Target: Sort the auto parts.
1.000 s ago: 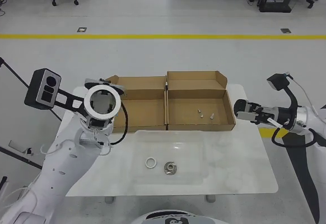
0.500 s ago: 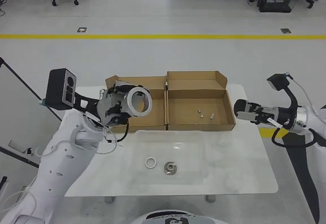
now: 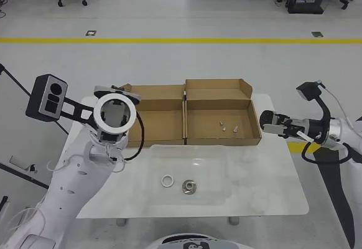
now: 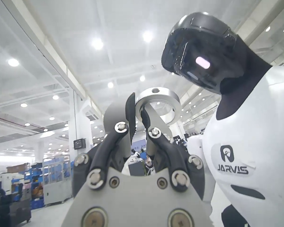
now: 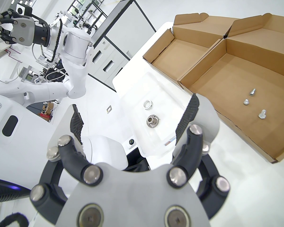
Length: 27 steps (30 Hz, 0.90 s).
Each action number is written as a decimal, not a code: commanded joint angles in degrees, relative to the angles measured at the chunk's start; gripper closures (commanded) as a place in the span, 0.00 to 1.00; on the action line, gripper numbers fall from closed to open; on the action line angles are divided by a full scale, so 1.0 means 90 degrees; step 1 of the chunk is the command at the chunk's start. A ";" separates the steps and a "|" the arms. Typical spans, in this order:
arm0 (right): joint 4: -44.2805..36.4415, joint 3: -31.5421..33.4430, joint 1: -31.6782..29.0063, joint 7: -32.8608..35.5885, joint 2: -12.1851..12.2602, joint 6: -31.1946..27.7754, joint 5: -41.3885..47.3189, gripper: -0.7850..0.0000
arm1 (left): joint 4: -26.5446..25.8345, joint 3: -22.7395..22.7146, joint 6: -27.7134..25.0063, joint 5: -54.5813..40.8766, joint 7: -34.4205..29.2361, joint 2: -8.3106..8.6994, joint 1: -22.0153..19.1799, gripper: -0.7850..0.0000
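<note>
Left fingers (image 4: 130, 113) point up, raised well off the counter (image 3: 274, 180). They pinch a metal ring (image 4: 159, 92), one finger inside the bore and the other outside on the wall. Right fingers (image 5: 191, 113) are spread wide with nothing between them. They hang at the counter edge, just beside the right box (image 3: 203, 127).

Three bolts (image 5: 245, 102) lie in that box, near the right fingers, so the bolt sort looks done. The left box (image 3: 159, 121) touches the right one on its far side from the right fingers, closer to the left fingers. It is probably where the held ring goes, but that's a guess.

Left in the tray (image 3: 206, 174) are a white ring (image 3: 167, 181) and a flanged hub (image 3: 188, 186). They sit just beside each other, apart from both sets of fingers.

Progress looks roughly half: three parts are boxed, one is in hand and not yet dropped, and two are not yet picked.
</note>
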 commanded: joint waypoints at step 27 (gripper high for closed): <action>0.0000 0.0000 0.0000 0.0000 0.0000 0.0000 0.0002 0.00 | -0.0066 -0.0084 0.0000 -0.0151 -0.0354 -0.0154 0.0035 1.00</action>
